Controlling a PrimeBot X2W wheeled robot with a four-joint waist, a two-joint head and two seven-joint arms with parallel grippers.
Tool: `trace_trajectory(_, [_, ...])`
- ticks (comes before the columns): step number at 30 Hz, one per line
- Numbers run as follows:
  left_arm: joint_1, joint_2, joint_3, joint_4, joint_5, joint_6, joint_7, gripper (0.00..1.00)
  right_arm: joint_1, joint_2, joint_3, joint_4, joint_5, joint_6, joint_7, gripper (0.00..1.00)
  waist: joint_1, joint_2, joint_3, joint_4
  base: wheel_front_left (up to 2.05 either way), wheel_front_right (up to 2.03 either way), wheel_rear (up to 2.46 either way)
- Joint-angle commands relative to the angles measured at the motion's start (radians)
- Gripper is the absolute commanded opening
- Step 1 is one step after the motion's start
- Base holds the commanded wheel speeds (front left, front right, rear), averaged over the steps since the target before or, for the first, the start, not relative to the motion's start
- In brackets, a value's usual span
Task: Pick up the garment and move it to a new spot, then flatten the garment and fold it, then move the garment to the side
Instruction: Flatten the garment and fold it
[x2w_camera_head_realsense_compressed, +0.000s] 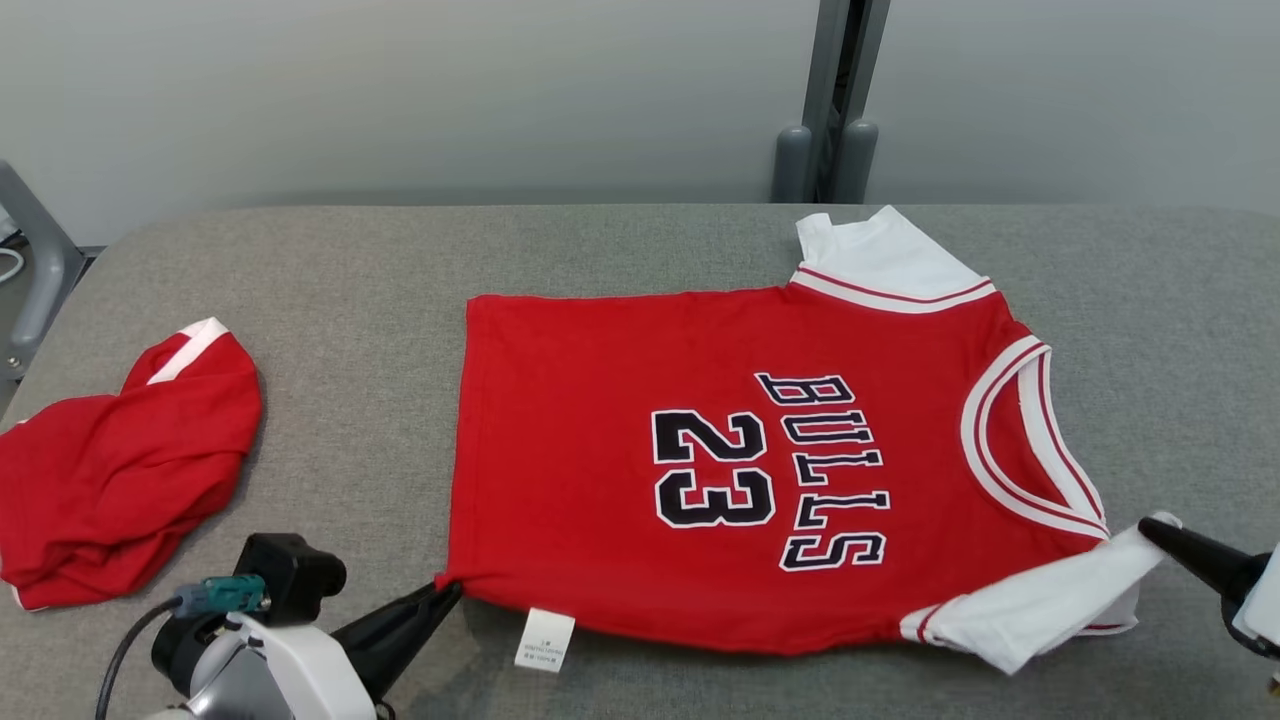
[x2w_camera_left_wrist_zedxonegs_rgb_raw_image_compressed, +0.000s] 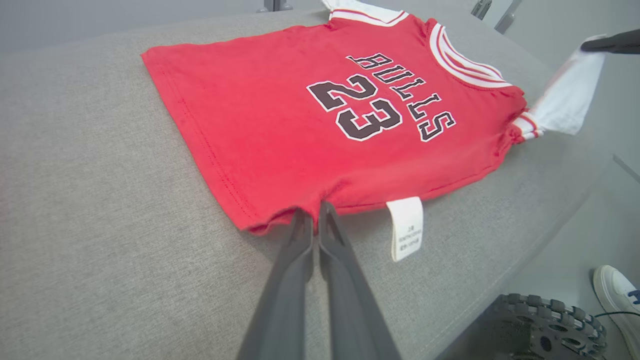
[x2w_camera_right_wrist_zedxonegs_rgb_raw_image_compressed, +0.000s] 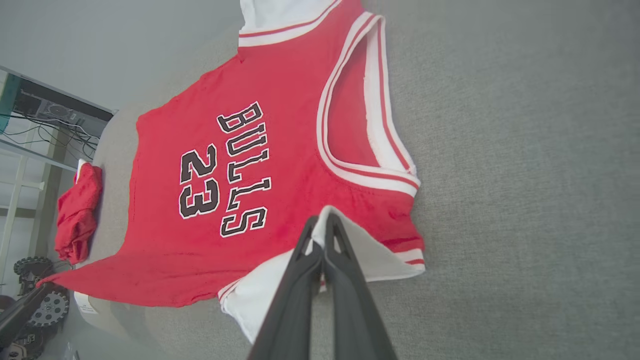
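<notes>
Left gripper (x2w_camera_head_realsense_compressed: 450, 590): both fingers are pressed together, pinching the near hem corner of the red jersey (x2w_camera_head_realsense_compressed: 700, 450). Right gripper (x2w_camera_head_realsense_compressed: 1150, 525): likewise clamped, holding the tip of the near white sleeve (x2w_camera_head_realsense_compressed: 1040, 600), which is stretched outward from the body of the shirt.

Jersey position: spread flat, front side up, on the grey fabric-covered table (x2w_camera_head_realsense_compressed: 350, 280), right of centre. The hem points toward the robot's left and the neckline toward its right. The far white sleeve (x2w_camera_head_realsense_compressed: 880, 255) lies flat near the table's back edge.

Surroundings: a second red garment (x2w_camera_head_realsense_compressed: 110, 480) with white trim lies crumpled at the table's left end, well apart from the jersey. A grey post (x2w_camera_head_realsense_compressed: 830, 100) stands behind the table against a pale wall. The left wrist view shows a studded wheel (x2w_camera_left_wrist_zedxonegs_rgb_raw_image_compressed: 545, 320) and a white shoe (x2w_camera_left_wrist_zedxonegs_rgb_raw_image_compressed: 617, 295) on the floor beside the table.

Markings: black letters outlined in white read "BULLS", with the number "23" on the hem side of the word. A white care label (x2w_camera_head_realsense_compressed: 545, 640) sticks out from the near side seam, just beside the left gripper. Its print is too small to read.
</notes>
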Motion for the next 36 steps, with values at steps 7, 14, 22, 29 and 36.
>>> trace_trajectory(7, [-0.062,-0.027,0.022,0.050,-0.013,0.018,0.002,0.00,-0.081,-0.010,0.019,0.059,-0.040,0.000,-0.109,0.00,0.0000,-0.0001,0.039,-0.004,0.00,0.00,0.00])
trace_trajectory(14, [-0.121,-0.059,0.022,0.112,0.002,0.028,0.006,0.00,-0.149,-0.028,0.049,0.122,-0.067,0.000,-0.201,0.00,0.0000,-0.0001,0.078,-0.011,0.00,0.00,0.00])
trace_trajectory(22, [-0.199,-0.092,0.007,0.185,0.024,0.017,0.017,0.00,-0.228,-0.051,0.091,0.194,-0.092,0.000,-0.282,0.00,0.0000,-0.0001,0.130,-0.011,0.00,0.00,0.00])
trace_trajectory(29, [-0.249,-0.114,-0.008,0.247,0.041,0.007,0.017,0.00,-0.275,-0.090,0.157,0.245,-0.107,0.000,-0.362,0.00,0.0000,-0.0001,0.164,-0.002,0.00,0.00,0.00])
trace_trajectory(36, [-0.292,-0.141,-0.025,0.296,0.059,-0.006,-0.003,0.00,-0.293,-0.123,0.220,0.279,-0.083,0.000,-0.445,0.00,0.0000,-0.0001,0.192,0.009,0.00,0.00,0.00])
